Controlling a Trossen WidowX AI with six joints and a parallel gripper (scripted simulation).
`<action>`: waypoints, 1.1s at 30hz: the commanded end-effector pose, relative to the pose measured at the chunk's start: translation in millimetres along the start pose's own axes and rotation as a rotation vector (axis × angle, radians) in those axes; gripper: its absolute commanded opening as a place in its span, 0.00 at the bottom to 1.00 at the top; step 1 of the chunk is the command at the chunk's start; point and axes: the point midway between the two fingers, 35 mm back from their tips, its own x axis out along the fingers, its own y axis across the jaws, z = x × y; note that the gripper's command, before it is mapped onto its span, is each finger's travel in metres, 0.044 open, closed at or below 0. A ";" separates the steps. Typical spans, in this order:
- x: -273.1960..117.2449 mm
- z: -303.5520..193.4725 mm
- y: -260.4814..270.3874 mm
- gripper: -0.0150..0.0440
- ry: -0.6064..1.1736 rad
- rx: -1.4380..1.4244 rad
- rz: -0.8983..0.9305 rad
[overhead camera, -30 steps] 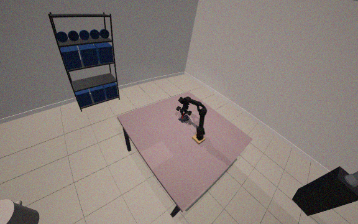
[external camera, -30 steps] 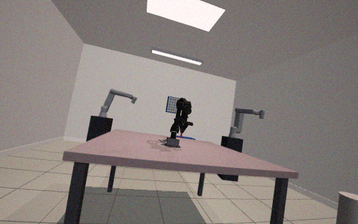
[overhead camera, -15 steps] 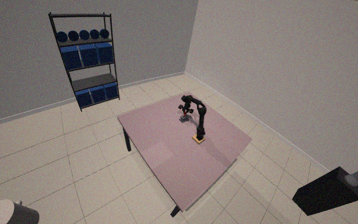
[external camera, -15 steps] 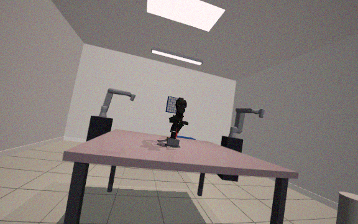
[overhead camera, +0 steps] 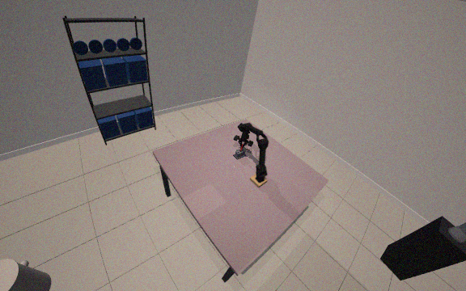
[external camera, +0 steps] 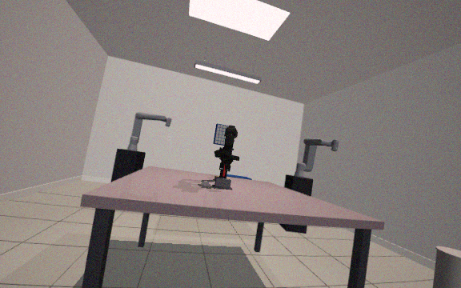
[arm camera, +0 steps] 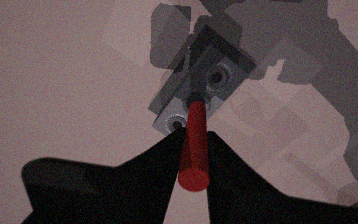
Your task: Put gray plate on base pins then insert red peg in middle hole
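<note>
The red peg (overhead camera: 242,147) (external camera: 225,171) (arm camera: 194,157) is held between the fingers of my gripper (arm camera: 195,135), which is shut on it. In the wrist view the peg's far end lines up with the middle hole of the gray plate (arm camera: 214,103). Whether the tip is just above the hole or slightly inside cannot be told. The plate appears to lie flat on the base (overhead camera: 239,157) (external camera: 227,188), with its two round pin spots showing on either side of the peg, one at upper right and one at lower left. The peg tip hides part of the hole.
The base stands on the pink table (overhead camera: 210,178) (external camera: 160,200), in front of the arm's tan mounting plate (overhead camera: 258,181). Shadows of the arm fall across the base and the table. A blue flat thing (external camera: 239,177) shows behind the gripper in the exterior view.
</note>
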 end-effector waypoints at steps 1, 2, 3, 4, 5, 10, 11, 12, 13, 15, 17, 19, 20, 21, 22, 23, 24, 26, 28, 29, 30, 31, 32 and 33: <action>0.3 0.0 0.0 0.25 0.005 -0.004 0.001; 0.3 0.0 0.0 0.25 0.005 -0.004 0.001; 0.3 0.0 0.0 0.25 0.005 -0.004 0.001; 0.3 0.0 0.0 0.25 0.005 -0.004 0.001; 0.3 0.0 0.0 0.25 0.005 -0.004 0.001; 0.3 0.0 0.0 0.25 0.005 -0.004 0.001; 0.3 0.0 0.0 0.25 0.005 -0.004 0.001; 0.3 0.0 0.0 0.25 0.005 -0.004 0.001; 0.3 0.0 0.0 0.25 0.005 -0.004 0.001; 0.3 0.1 -0.1 0.25 0.004 -0.003 0.000; 0.2 0.4 -0.1 0.25 0.002 -0.001 0.000; 0.1 0.5 -0.2 0.25 0.000 0.000 0.000; 0.1 0.5 -0.2 0.25 0.000 0.000 0.000; 0.1 0.5 -0.2 0.25 0.000 0.000 0.000; 0.4 0.5 -0.2 0.25 0.000 0.000 0.000; 0.9 0.5 -0.1 0.25 0.001 0.000 0.000; 1.7 0.5 -0.1 0.25 0.001 0.000 0.000; 3.9 0.3 0.0 0.25 0.001 -0.001 0.000; 6.8 0.1 0.1 0.25 0.002 -0.001 0.000; 8.4 0.0 0.1 0.25 0.003 -0.002 0.000; 9.9 -0.1 0.2 0.25 0.003 -0.002 0.000; 11.5 -0.3 0.2 0.25 0.003 -0.002 0.000; 13.1 -0.5 0.3 0.25 0.004 -0.003 0.000; 14.7 -0.6 0.4 0.25 0.004 -0.003 0.001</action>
